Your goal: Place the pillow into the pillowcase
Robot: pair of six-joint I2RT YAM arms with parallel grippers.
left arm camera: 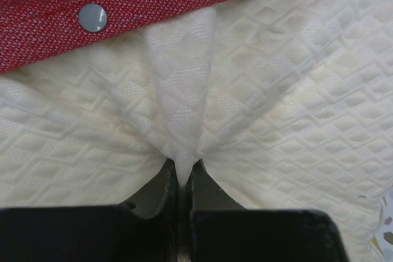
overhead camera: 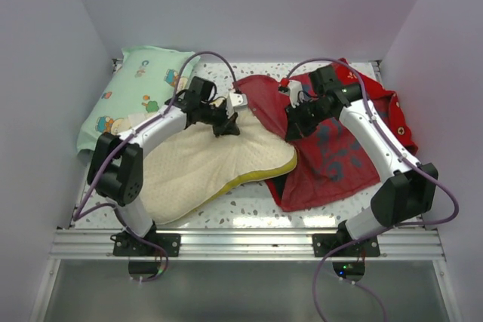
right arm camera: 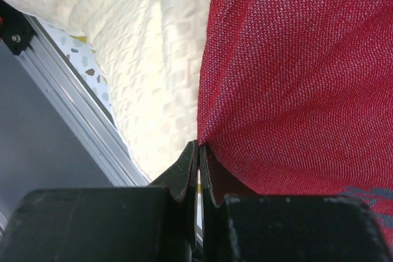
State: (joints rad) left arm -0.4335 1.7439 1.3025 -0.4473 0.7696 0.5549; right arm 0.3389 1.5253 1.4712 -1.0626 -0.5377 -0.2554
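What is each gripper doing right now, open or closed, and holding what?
Left gripper: closed, pinching a fold of the pillow.
Right gripper: closed on the edge of the pillowcase.

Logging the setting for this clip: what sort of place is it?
Most likely a lab test cell, not a home: plain white walls box in a speckled tabletop, and the left arm and right arm are bolted to an aluminium rail at its near edge. The pillow and pillowcase look like props.

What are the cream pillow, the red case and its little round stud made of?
The pillow looks like soft quilted knit, matte, with raised diamonds. The pillowcase seems coarse woven cloth, threads visible. The snap looks like dull grey metal or plastic.
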